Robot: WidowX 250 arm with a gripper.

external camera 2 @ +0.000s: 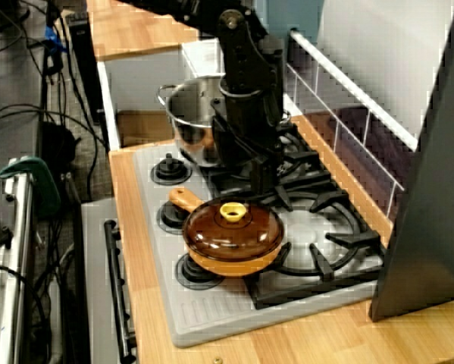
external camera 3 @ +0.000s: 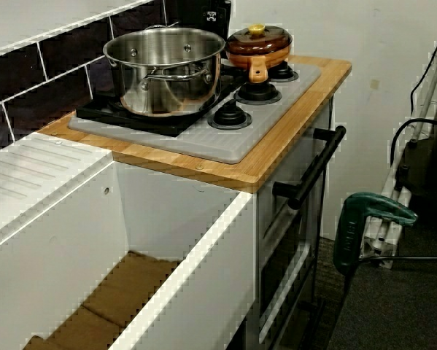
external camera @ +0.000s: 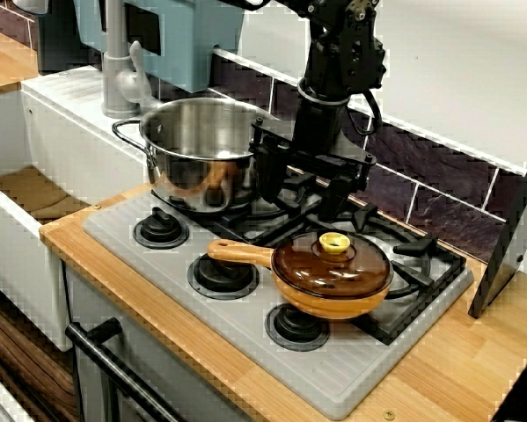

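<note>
In the front view my black gripper (external camera: 300,189) hangs low over the back of the stove grate (external camera: 421,264), just right of a steel pot (external camera: 201,154). Its fingers look spread and open, with nothing between them; the left finger is close to the pot's wall. In front of it, an orange pan (external camera: 333,268) with a brown glass lid and a yellow knob (external camera: 335,242) sits on the grate, handle pointing left. The end-on view shows the gripper (external camera 2: 245,163) between pot (external camera 2: 192,114) and pan (external camera 2: 233,231). From the sink side, the pot (external camera 3: 167,69) hides the gripper.
Three black burner dials (external camera: 161,231) line the grey stove top's front. A sink (external camera: 34,189) with a faucet (external camera: 122,79) lies left. Dark tiles back the stove, and a dark board (external camera: 509,237) leans at the right. An oven handle (external camera 3: 316,164) juts out below.
</note>
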